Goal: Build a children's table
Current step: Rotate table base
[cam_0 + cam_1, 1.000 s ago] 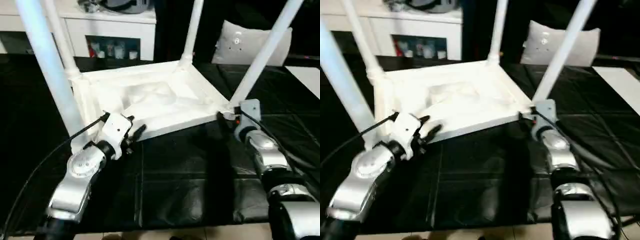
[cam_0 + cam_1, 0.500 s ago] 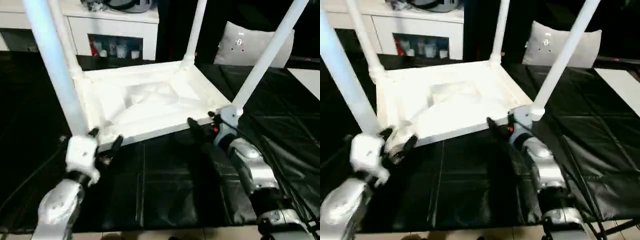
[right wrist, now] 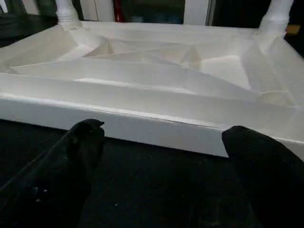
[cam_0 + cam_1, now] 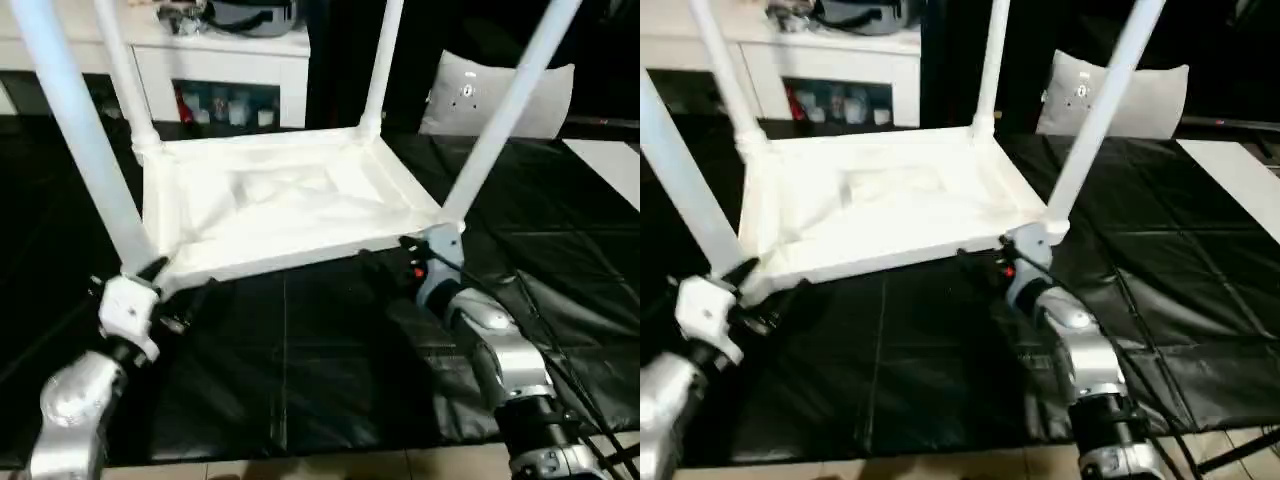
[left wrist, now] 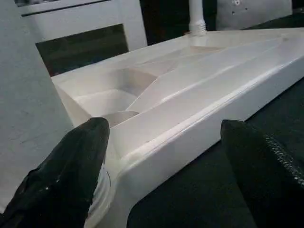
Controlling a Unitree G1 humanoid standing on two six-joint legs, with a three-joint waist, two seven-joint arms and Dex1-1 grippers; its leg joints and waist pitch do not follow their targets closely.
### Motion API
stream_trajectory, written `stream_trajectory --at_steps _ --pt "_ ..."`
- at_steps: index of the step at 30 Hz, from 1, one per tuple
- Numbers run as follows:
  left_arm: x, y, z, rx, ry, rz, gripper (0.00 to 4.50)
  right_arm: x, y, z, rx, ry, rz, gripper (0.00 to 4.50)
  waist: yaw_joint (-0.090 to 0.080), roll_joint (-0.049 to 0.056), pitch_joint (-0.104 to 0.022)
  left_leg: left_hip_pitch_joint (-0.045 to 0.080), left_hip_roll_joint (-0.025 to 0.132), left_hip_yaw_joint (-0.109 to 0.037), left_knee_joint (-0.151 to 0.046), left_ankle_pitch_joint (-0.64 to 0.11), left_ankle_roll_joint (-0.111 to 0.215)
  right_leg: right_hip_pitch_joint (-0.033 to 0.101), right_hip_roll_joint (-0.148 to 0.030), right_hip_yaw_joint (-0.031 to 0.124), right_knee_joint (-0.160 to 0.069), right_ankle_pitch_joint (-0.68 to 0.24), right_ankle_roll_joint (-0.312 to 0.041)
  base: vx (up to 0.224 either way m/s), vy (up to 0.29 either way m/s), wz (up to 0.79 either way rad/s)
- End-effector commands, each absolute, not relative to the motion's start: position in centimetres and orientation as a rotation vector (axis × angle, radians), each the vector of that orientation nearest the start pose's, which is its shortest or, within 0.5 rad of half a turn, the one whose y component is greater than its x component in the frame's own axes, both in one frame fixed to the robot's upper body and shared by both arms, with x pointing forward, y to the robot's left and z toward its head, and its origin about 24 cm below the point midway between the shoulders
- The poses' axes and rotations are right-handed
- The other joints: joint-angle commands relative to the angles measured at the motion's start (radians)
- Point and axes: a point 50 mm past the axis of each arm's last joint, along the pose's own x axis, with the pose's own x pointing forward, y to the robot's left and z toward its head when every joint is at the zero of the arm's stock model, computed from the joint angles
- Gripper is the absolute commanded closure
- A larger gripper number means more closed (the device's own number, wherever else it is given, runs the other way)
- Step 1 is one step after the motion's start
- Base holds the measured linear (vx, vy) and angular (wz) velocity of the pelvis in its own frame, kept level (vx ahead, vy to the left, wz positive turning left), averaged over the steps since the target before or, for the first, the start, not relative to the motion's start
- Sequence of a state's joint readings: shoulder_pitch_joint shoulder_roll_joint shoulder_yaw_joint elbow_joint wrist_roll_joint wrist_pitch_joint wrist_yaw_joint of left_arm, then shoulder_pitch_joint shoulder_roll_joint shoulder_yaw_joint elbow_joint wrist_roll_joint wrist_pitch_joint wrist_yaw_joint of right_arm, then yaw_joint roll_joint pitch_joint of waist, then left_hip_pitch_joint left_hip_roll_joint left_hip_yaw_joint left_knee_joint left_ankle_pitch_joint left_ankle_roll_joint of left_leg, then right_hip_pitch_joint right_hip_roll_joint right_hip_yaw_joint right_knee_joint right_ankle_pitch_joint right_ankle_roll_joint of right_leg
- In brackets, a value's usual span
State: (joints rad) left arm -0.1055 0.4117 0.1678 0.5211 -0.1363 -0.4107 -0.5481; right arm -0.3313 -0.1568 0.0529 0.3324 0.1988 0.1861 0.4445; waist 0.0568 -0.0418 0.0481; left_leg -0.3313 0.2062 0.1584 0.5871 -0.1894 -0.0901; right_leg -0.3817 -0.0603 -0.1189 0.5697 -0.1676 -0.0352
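Black sheeting (image 4: pixel 330 370) covered the work surface in front of you, creased and shiny.

L gripper (image 4: pixel 172 290) sat low on your left w/ both fingers (image 5: pixel 76 166) spread wide, holding nothing. One finger pointed at the near-left corner of the table (image 4: pixel 280 200); in the left wrist view that corner's round socket sat just beside the finger and the rim ran between the two fingers, but no contact I could confirm.

R gripper (image 4: pixel 385 262) was also wide open and empty. Its fingers (image 3: pixel 71 161) sat just short of the table's near edge, close to the near-right corner, w/ their tips showing against the white rim in the right wrist view.

Table lay upside down on the sheeting, ribbed underside facing up. All four legs stood in the corner sockets, pointing up and splaying outward: near-left leg (image 4: pixel 75 130), far-left leg (image 4: pixel 125 75), far-right leg (image 4: pixel 378 65), near-right leg (image 4: pixel 500 110). Near-right leg rose from the corner just above your R wrist.

Behind the table you had a white cabinet (image 4: pixel 220 65) w/ small items behind its glass and dark gear on top. A grey cushion (image 4: pixel 495 95) leaned at the back right. A flat white board (image 4: pixel 610 165) lay at the far right edge on the sheeting.
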Motion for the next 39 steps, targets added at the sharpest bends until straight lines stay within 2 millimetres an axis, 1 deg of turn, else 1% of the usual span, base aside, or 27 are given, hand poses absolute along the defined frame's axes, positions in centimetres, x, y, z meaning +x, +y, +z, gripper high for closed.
stream_trajectory --at_steps 1,2,3,4,5,6,7,8,9,10,11,12,13,14,15,18,19,21,23,24,27,31,33,34,36,38,39 --pt "23.5 28.7 -2.0 0.215 0.263 -0.237 0.39 30.5 -13.3 4.3 0.038 0.185 0.533 0.0 -0.009 0.011 -0.024 0.034 0.006 -0.017 -0.063 -0.52 0.002 -0.004 -0.078 0.005 -0.159 -0.782 0.089 -0.057 0.015 -0.01" --pt "23.7 29.0 -2.2 0.216 0.277 -0.227 0.39 30.4 -13.2 4.4 0.038 0.185 0.534 0.0 -0.024 0.021 -0.013 0.055 0.006 -0.023 -0.058 -0.575 0.004 -0.001 -0.068 -0.045 -0.193 -0.815 0.118 -0.053 0.02 -0.04" --pt "24.0 29.9 -2.6 0.209 0.316 -0.195 0.39 30.2 -13.0 4.5 0.042 0.184 0.528 0.0 -0.031 0.05 -0.006 0.003 0.058 -0.047 -0.127 -0.731 0.001 0.077 -0.044 -0.084 -0.109 -0.668 0.094 0.0 0.0 0.0" --pt "24.0 30.0 -2.6 0.208 0.321 -0.191 0.39 30.2 -13.0 4.5 0.042 0.184 0.526 0.0 0.011 0.064 -0.015 -0.099 0.094 -0.059 -0.191 -0.825 -0.019 0.161 -0.052 -0.012 0.136 -0.41 0.024 0.0 0.0 0.0" --pt "24.3 30.3 -2.7 0.182 0.327 -0.169 0.39 30.0 -12.7 4.7 0.042 0.178 0.519 0.0 0.064 0.052 -0.012 -0.093 0.082 -0.007 -0.223 -0.877 0.001 0.118 -0.028 0.039 0.181 -0.299 0.011 0.0 0.0 0.0" --pt "24.3 30.3 -2.7 0.182 0.327 -0.169 0.39 30.0 -12.7 4.7 0.042 0.178 0.519 0.0 0.057 0.02 -0.023 -0.048 0.052 0.005 -0.18 -0.76 0.012 0.101 -0.045 0.099 0.17 -0.467 0.033 -0.037 -0.113 -0.11" --pt "24.4 30.5 -2.7 0.169 0.321 -0.162 0.39 29.8 -12.6 4.7 0.042 0.179 0.511 0.0 0.041 -0.055 -0.016 0.043 -0.009 -0.016 0.062 -0.348 -0.016 -0.031 -0.188 0.13 -0.108 -1.111 0.083 -0.037 -0.113 -0.11" --pt "24.4 30.5 -2.7 0.169 0.321 -0.162 0.39 29.8 -12.6 4.7 0.042 0.179 0.511 0.0 0.053 -0.022 -0.031 -0.02 -0.008 -0.057 0.07 -0.114 0.001 0.019 -0.214 0.165 -0.088 -1.089 0.057 0.048 -0.063 -0.46" --pt "24.9 29.8 -2.3 0.179 0.285 -0.188 0.39 29.7 -12.5 4.6 0.036 0.178 0.509 0.0 0.062 0.002 -0.044 -0.051 0.015 -0.057 -0.037 -0.1 -0.054 0.057 -0.145 0.111 -0.041 -0.785 0.027 0.06 -0.002 -0.25" --pt "25.4 28.6 -1.8 0.196 0.23 -0.226 0.39 29.5 -12.4 4.5 0.021 0.172 0.509 0.0 0.06 0.0 -0.039 -0.044 0.015 -0.052 -0.059 -0.153 -0.058 0.037 -0.103 0.1 -0.023 -0.634 0.017 0.06 -0.002 -0.25" --pt "25.5 28.5 -1.7 0.199 0.222 -0.231 0.39 29.5 -12.3 4.5 0.018 0.171 0.509 0.0 0.06 0.012 -0.05 -0.011 0.024 -0.047 -0.068 -0.248 -0.052 0.025 -0.084 0.098 0.0 -0.43 -0.031 0.0 0.0 0.0" --pt "25.7 28.1 -1.4 0.202 0.191 -0.256 0.39 29.5 -12.3 4.5 0.014 0.168 0.511 0.0 0.058 0.015 -0.052 -0.005 0.025 -0.039 -0.07 -0.265 -0.044 0.026 -0.084 0.1 -0.002 -0.367 -0.062 0.0 0.0 0.0" --pt "25.9 28.1 -0.8 0.199 0.157 -0.29 0.39 29.4 -12.3 4.6 0.014 0.164 0.516 0.0 0.057 0.017 -0.062 -0.022 0.025 -0.036 -0.073 -0.183 -0.026 0.049 -0.086 0.094 0.007 -0.196 -0.105 0.0 0.0 0.0" --pt "26.0 28.1 -0.5 0.198 0.137 -0.31 0.39 29.4 -12.3 4.7 0.015 0.161 0.519 0.0 0.061 0.021 -0.06 -0.022 0.025 -0.032 -0.078 -0.156 -0.017 0.049 -0.086 0.09 0.004 -0.128 -0.116 0.0 0.0 0.0" --pt "26.1 28.1 -0.3 0.191 0.121 -0.329 0.39 29.4 -12.3 4.7 0.016 0.159 0.521 0.0 0.063 0.017 -0.058 -0.027 0.024 -0.029 -0.082 -0.172 -0.023 0.054 -0.086 0.089 0.004 -0.12 -0.114 0.0 0.0 0.0" --pt "26.9 28.3 1.1 0.143 0.035 -0.343 0.39 29.4 -12.6 4.9 0.02 0.16 0.522 0.0 0.065 0.017 -0.061 -0.02 0.026 -0.025 -0.085 -0.193 -0.031 0.055 -0.091 0.091 -0.001 -0.119 -0.113 0.0 0.0 0.0" --pt "27.2 28.6 1.7 0.116 0.0 -0.334 0.09 29.4 -12.7 4.9 0.02 0.157 0.522 0.0 0.064 0.018 -0.063 -0.02 0.029 -0.025 -0.087 -0.181 -0.037 0.056 -0.089 0.09 0.002 -0.077 -0.116 0.0 0.0 0.0" --pt "27.3 28.6 2.0 0.103 -0.018 -0.34 0.04 29.4 -12.7 4.9 0.017 0.155 0.523 0.0 0.06 0.013 -0.065 -0.017 0.028 -0.022 -0.085 -0.15 -0.036 0.058 -0.087 0.087 0.005 0.01 -0.131 0.0 0.0 0.0" --pt "27.3 28.5 2.2 0.107 -0.038 -0.342 0.02 29.5 -12.8 5.0 0.01 0.157 0.521 0.0 0.057 0.008 -0.062 -0.02 0.027 -0.018 -0.084 -0.146 -0.034 0.061 -0.088 0.088 0.006 0.024 -0.132 0.0 0.0 0.0" --pt "27.3 27.1 2.3 0.102 -0.08 -0.359 0.02 29.6 -12.9 5.0 0.008 0.155 0.511 0.0 0.058 0.005 -0.062 -0.018 0.03 -0.016 -0.084 -0.154 -0.032 0.062 -0.092 0.091 0.006 0.013 -0.129 0.0 0.0 0.0" --pt "27.8 25.7 3.0 0.11 -0.123 -0.371 0.02 29.6 -13.0 5.1 0.006 0.149 0.513 0.0 0.061 0.004 -0.059 -0.014 0.033 -0.009 -0.082 -0.164 -0.025 0.057 -0.092 0.095 0.0 -0.016 -0.133 0.0 0.0 0.0" --pt "28.1 25.0 4.7 0.14 -0.186 -0.352 0.02 29.7 -13.0 5.2 -0.004 0.143 0.529 0.0 0.06 0.002 -0.055 -0.014 0.036 -0.01 -0.086 -0.191 -0.034 0.058 -0.091 0.095 -0.002 -0.044 -0.123 0.0 0.0 0.0" --pt "27.1 23.9 5.7 0.146 -0.202 -0.384 0.02 29.6 -13.1 5.1 -0.01 0.146 0.538 0.0 0.056 -0.002 -0.05 -0.018 0.033 -0.008 -0.087 -0.2 -0.034 0.058 -0.087 0.096 -0.005 -0.081 -0.122 0.0 0.0 0.0" --pt "27.1 23.9 5.7 0.146 -0.202 -0.384 0.02 29.6 -13.1 5.1 -0.01 0.146 0.538 0.0 0.054 -0.002 -0.055 -0.016 0.038 -0.008 -0.085 -0.204 -0.038 0.061 -0.091 0.097 0.001 -0.075 -0.127 0.0 0.0 0.0" --pt "26.2 23.4 6.3 0.143 -0.209 -0.369 0.02 29.6 -13.3 5.0 -0.013 0.151 0.538 0.0 0.05 -0.006 -0.049 -0.021 0.036 -0.006 -0.087 -0.204 -0.031 0.059 -0.085 0.099 -0.003 -0.11 -0.119 0.0 0.0 0.0" --pt "25.3 23.4 7.2 0.154 -0.211 -0.306 0.02 29.6 -13.4 5.0 -0.012 0.156 0.545 0.0 0.052 -0.004 -0.05 -0.015 0.033 -0.002 -0.083 -0.198 -0.027 0.052 -0.08 0.104 -0.007 -0.119 -0.114 0.0 0.0 0.0" --pt "25.1 23.7 7.6 0.153 -0.21 -0.281 0.02 29.6 -13.4 5.1 -0.011 0.157 0.553 0.0 0.05 -0.006 -0.049 -0.018 0.033 -0.002 -0.084 -0.197 -0.025 0.053 -0.077 0.103 -0.007 -0.11 -0.113 0.0 0.0 0.0"
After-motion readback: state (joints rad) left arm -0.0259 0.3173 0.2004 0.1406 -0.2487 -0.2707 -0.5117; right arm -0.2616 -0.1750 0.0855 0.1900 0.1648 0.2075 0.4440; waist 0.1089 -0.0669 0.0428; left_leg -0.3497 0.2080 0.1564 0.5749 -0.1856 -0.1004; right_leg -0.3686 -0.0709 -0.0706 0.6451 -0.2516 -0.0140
